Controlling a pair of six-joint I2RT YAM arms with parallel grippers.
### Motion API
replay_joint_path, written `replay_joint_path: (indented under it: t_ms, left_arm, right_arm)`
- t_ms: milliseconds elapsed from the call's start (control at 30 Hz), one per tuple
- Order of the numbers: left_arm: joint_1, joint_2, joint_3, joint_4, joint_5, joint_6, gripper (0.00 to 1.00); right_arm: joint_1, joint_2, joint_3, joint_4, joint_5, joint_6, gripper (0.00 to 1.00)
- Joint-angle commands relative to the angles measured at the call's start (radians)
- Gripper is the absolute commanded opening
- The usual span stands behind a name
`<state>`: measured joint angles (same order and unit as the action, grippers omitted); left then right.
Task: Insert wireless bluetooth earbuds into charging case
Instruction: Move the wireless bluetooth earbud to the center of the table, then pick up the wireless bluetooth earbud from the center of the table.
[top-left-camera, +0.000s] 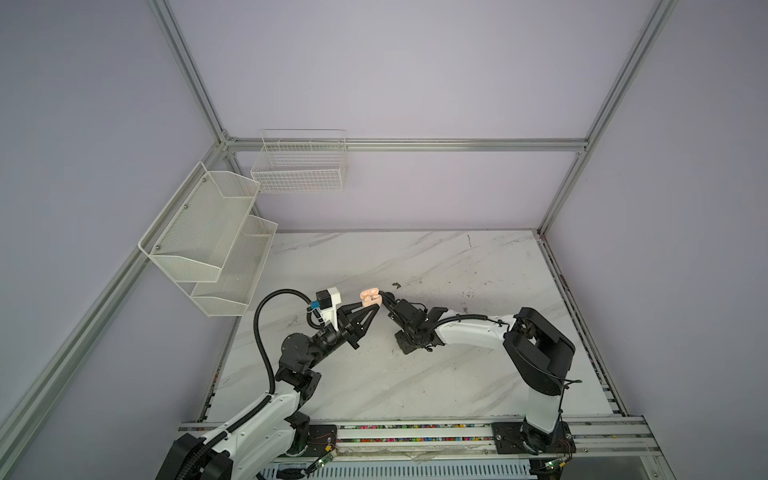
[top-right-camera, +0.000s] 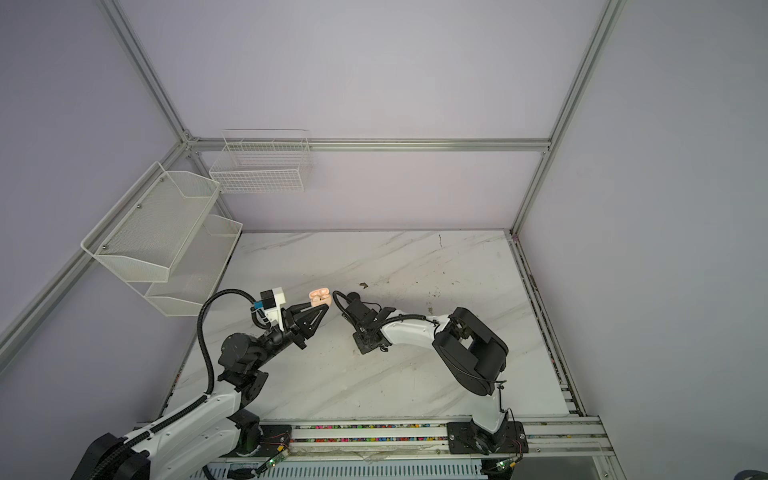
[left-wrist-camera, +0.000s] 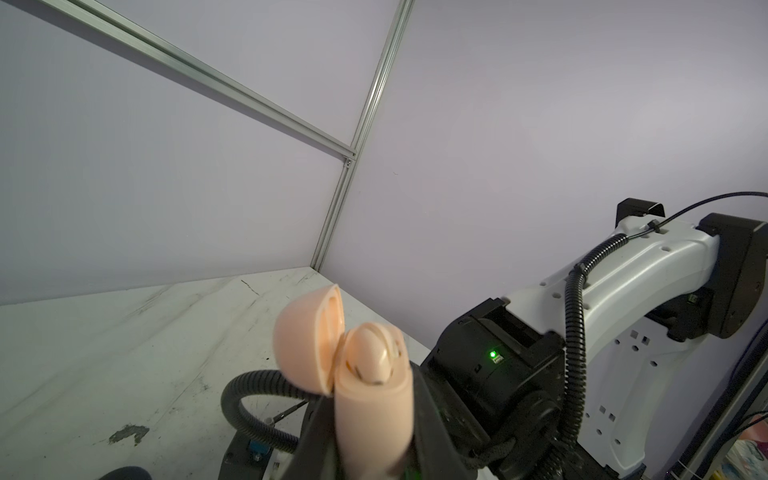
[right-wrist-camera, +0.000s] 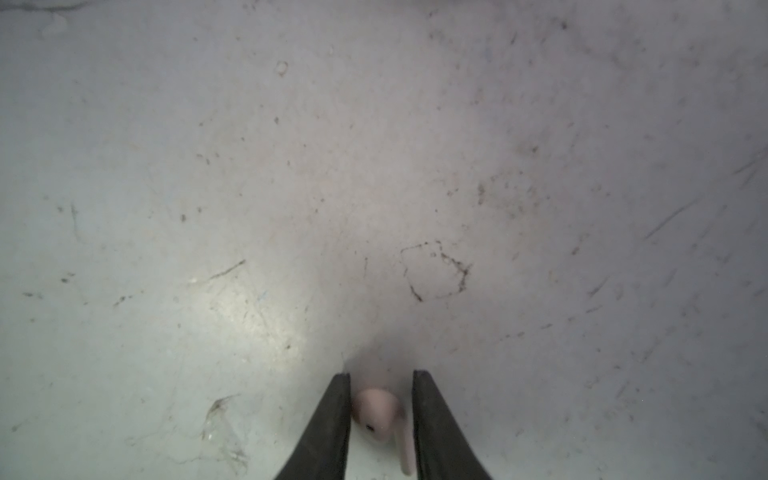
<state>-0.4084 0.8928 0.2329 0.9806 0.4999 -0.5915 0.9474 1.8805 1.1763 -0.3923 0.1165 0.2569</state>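
The left claw (top-left-camera: 371, 309) is clamped on the lower half of a peach charging case (left-wrist-camera: 374, 407) and holds it upright, raised off the table (top-left-camera: 415, 374). Above the claw's fingers the lid (left-wrist-camera: 309, 336) is swung open, and a seated earbud (left-wrist-camera: 372, 353) of the same colour rests in the case.

Just beside the case, the right claw (right-wrist-camera: 381, 374) points down at the tabletop with its fingers slightly apart. A loose earbud (right-wrist-camera: 374, 409), pale pink, lies flat between them. One finger (right-wrist-camera: 338, 415) seems to touch its rounded head, and a thin gap shows on the other side.

Past the right claw's tips, a small dark scrap (top-left-camera: 395, 285) lies on the table.
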Motion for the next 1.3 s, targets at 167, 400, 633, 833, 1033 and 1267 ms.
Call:
replay_joint_path:
  t_ms: [167,400,633,833,1033,1267]
  left_arm:
    - [-0.006,-0.009,0.005,0.02,-0.011,-0.005,0.0]
    - [-0.006,-0.005,0.005,0.02,-0.012,-0.006,0.0]
    - [-0.006,-0.001,0.005,0.021,-0.015,-0.004,0.0]
    - [-0.006,0.005,0.006,0.021,-0.015,-0.006,0.0]
    - [-0.006,0.011,0.008,0.023,-0.014,-0.009,0.0]
    - [-0.006,0.01,0.01,0.023,-0.014,-0.01,0.0]
  right_arm:
    - [-0.002,-0.004,-0.015,-0.044,0.01,0.028,0.24]
    - [-0.002,-0.03,-0.023,-0.063,0.009,0.053,0.21]
    - [-0.004,-0.036,-0.023,-0.06,0.008,0.059,0.19]
    - [-0.018,-0.063,-0.045,-0.041,-0.017,0.057,0.19]
    - [-0.038,-0.095,-0.06,-0.027,-0.076,0.066,0.25]
    - [-0.044,-0.088,-0.056,-0.049,-0.09,0.082,0.3]
